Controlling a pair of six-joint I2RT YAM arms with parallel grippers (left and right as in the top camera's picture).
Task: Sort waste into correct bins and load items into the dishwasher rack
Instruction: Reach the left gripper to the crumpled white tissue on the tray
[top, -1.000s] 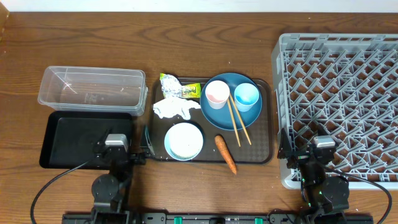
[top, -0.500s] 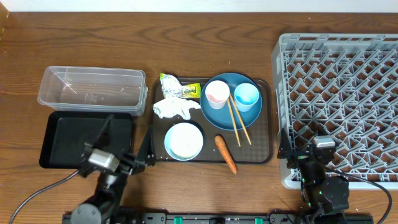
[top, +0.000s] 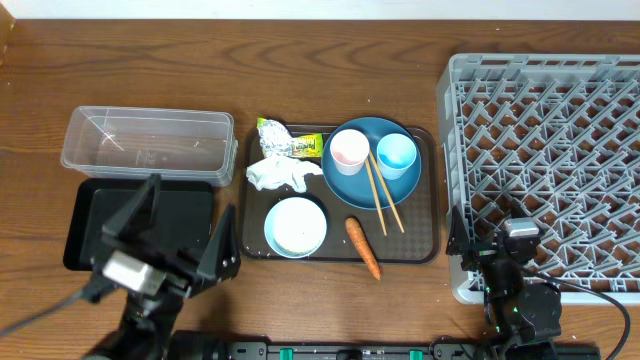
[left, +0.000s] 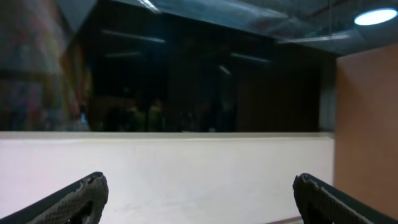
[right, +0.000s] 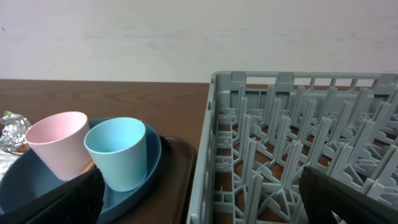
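**Left arm high over the black tray, nothing picked yet**

The left gripper (top: 190, 198) hangs high above the black tray (top: 88, 205), and its jaws are wide apart and hold nothing. Its wrist view shows only a wall, so the fingers point far and not down.

I judge the step in hand is to fetch the first waste, probably the tissue (top: 278, 175), which is the closest to this arm. To do it well, the wrist must first tilt down until the tissue comes in view. Then it should descend straight from above and close on the thick middle of the tissue.

The foil (top: 275, 137) lies just beyond the tissue and seems to touch it, so a wide grasp may take both. The bowl (top: 296, 226) stands just near of the tissue, and the plate (top: 345, 183) is at its right. The plate carries the pink cup (top: 349, 150), the blue cup (top: 397, 154) and the chopsticks (top: 382, 195).

The carrot (top: 363, 247) lies at the near right of the brown tray (top: 432, 215). I can make out rice in the bowl. The tub (top: 150, 145) waits far left.

The right gripper (right: 205, 199) is also open and empty, low beside the rack (top: 560, 130).
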